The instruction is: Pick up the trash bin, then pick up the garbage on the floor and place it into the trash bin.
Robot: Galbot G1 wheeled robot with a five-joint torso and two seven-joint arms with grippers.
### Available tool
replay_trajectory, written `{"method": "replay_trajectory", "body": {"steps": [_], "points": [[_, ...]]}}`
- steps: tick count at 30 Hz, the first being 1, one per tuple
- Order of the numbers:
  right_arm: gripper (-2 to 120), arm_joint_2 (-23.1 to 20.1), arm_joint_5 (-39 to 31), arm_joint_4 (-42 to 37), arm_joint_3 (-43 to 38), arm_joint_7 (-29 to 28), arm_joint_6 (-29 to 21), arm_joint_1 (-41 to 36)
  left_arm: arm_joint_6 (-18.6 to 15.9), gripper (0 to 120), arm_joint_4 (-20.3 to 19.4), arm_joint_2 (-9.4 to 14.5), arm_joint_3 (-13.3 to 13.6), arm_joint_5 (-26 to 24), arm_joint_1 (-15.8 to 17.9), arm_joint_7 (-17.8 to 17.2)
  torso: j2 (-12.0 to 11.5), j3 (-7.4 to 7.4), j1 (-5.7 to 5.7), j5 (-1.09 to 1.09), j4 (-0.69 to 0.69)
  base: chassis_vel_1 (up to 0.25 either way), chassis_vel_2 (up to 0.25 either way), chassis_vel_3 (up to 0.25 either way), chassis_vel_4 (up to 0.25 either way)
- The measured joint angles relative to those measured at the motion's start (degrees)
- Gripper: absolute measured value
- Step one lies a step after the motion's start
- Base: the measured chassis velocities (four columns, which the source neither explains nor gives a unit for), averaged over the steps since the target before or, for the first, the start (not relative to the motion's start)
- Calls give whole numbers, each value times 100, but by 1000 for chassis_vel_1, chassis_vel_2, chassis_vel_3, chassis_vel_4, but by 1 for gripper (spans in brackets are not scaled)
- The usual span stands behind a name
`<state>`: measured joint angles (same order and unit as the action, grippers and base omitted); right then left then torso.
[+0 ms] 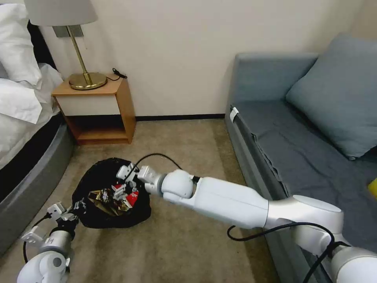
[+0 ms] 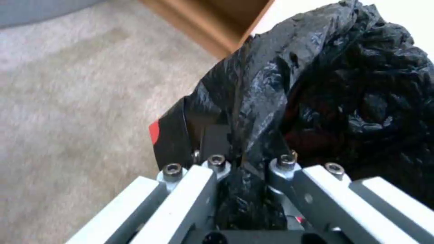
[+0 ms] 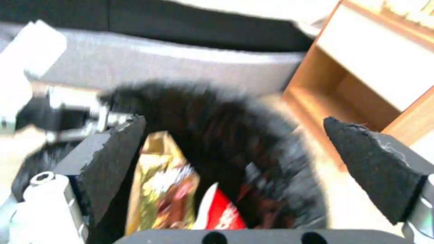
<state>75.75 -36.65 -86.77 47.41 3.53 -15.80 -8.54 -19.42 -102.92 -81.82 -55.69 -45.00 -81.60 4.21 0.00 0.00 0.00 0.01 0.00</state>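
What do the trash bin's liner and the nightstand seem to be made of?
The trash bin liner looks like thin glossy black plastic film: it crinkles and glints where the left gripper pinches it. The nightstand looks like wood or wood-look laminate, matte orange-brown with flat panels; which one is unclear.

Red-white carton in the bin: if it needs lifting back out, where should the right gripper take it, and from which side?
Probably from straight above, on the carton's upturned edge. It lies among wrappers inside the bin, whose bag walls block any side approach. The right gripper hovers over the opening with jaws open; the left gripper is clamped on the bag rim.
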Motion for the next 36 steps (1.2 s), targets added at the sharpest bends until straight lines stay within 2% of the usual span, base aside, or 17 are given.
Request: {"method": "replay_trajectory", "body": {"steps": [3, 4, 8, 17, 20, 29, 36], "points": [[100, -127, -6, -273, -171, -2, 10, 54, -228, 4, -37, -10, 68, -324, 39, -466, 0, 0, 0, 0, 0, 0, 0, 0, 0], [100, -127, -6, -273, -171, -2, 10, 54, -228, 4, -37, -10, 68, -324, 39, -466, 0, 0, 0, 0, 0, 0, 0, 0, 0], [100, -264, -12, -519, -286, -18, 11, 48, -447, 4, -46, -14, 140, -744, 105, -1007, 0, 0, 0, 0, 0, 0, 0, 0, 0], [100, -576, -41, -840, -436, -35, 8, -30, -712, 4, -35, 5, 165, -1052, 166, -1554, 0, 0, 0, 0, 1, 0, 0, 0, 0], [100, -737, -41, -949, -513, -47, 2, -98, -776, 4, 7, 8, 174, -1178, 204, -1834, 0, 0, 0, 1, 0, 0, 0, 0, 0], [100, -1152, -6, -1210, -680, -53, -9, -300, -798, 4, 94, -3, 199, -1199, 241, -1980, 0, 0, 0, 2, 0, 0, 0, 0, 0], [100, -1540, 57, -1474, -865, -75, -42, -535, -796, 28, 64, -68, 234, -1240, 190, -2028, 1, 0, 0, 1, 0, 0, 0, 0, 0]]}}
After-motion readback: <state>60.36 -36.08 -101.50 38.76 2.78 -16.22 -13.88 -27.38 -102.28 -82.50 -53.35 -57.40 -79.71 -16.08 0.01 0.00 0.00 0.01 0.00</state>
